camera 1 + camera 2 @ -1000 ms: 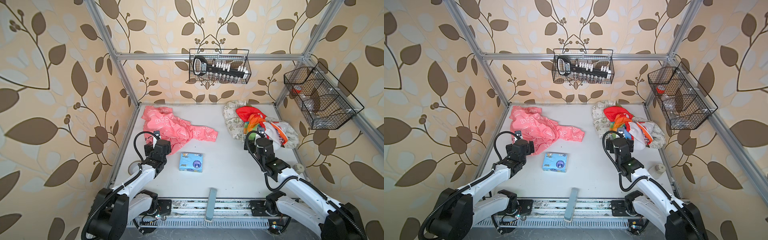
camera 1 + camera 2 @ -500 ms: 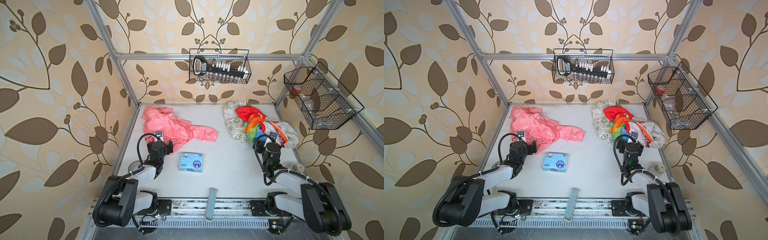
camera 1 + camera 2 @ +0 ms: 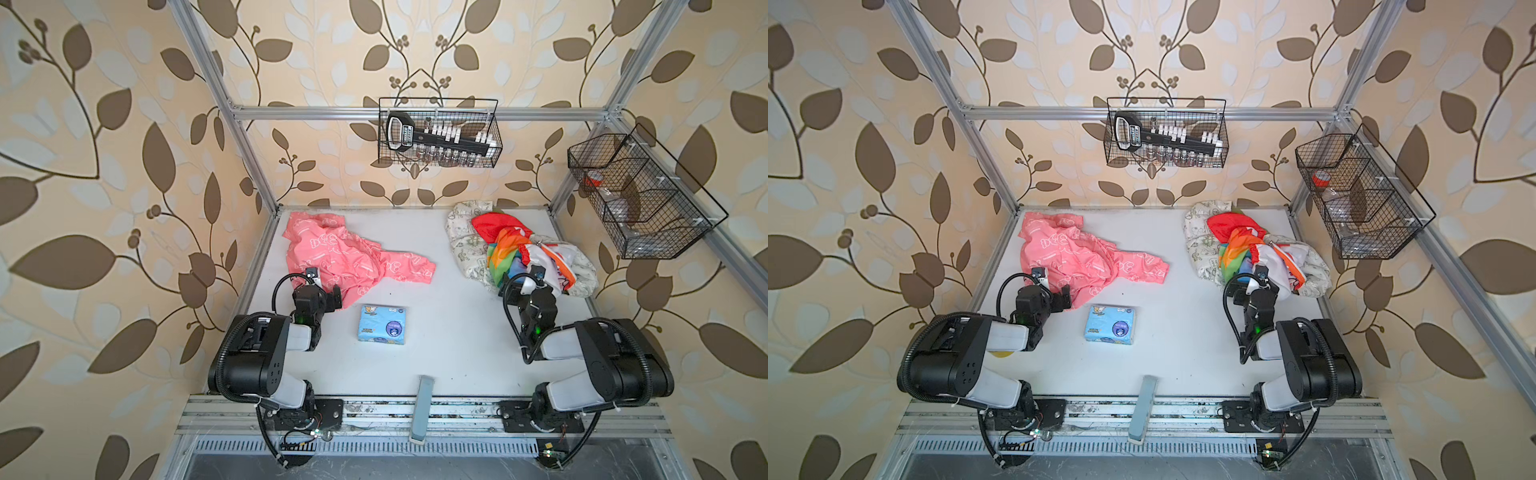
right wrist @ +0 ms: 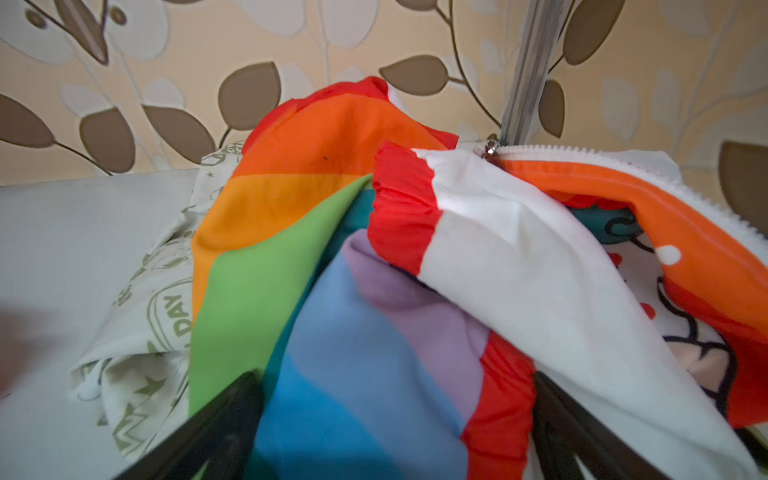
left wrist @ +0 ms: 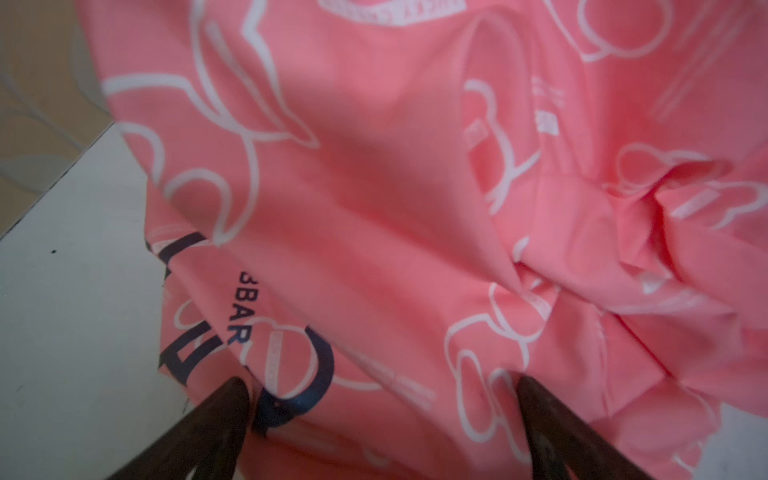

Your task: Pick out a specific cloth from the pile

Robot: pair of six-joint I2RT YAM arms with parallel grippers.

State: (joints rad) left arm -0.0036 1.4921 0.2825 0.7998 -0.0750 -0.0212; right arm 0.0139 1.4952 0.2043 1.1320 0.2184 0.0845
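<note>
The cloth (image 3: 345, 253) (image 3: 1084, 257), coral-pink with white outline prints, lies crumpled at the back left of the white table (image 3: 457, 332). My left gripper (image 3: 332, 297) (image 3: 1064, 294) sits at its near edge. In the left wrist view the gripper (image 5: 382, 399) is open, its fingers (image 5: 224, 415) wide apart with pink fabric (image 5: 374, 208) lying between and beyond them. The pile (image 3: 519, 249) (image 3: 1254, 249), of cream, rainbow and white-orange cloths, sits at the back right. My right gripper (image 3: 524, 291) (image 4: 395, 399) is open against its near side, with rainbow cloth (image 4: 332, 332) between the fingers.
A blue tissue packet (image 3: 382, 325) (image 3: 1111, 325) lies between the arms. A grey bar (image 3: 424, 407) rests at the table's front edge. Wire baskets hang on the back wall (image 3: 438, 133) and the right wall (image 3: 640, 195). Metal frame posts stand at the table's corners.
Both arms have folded back toward their bases, with elbows raised. The grippers stay near the same cloth edges. The pink cloth and the pile have not moved.
</note>
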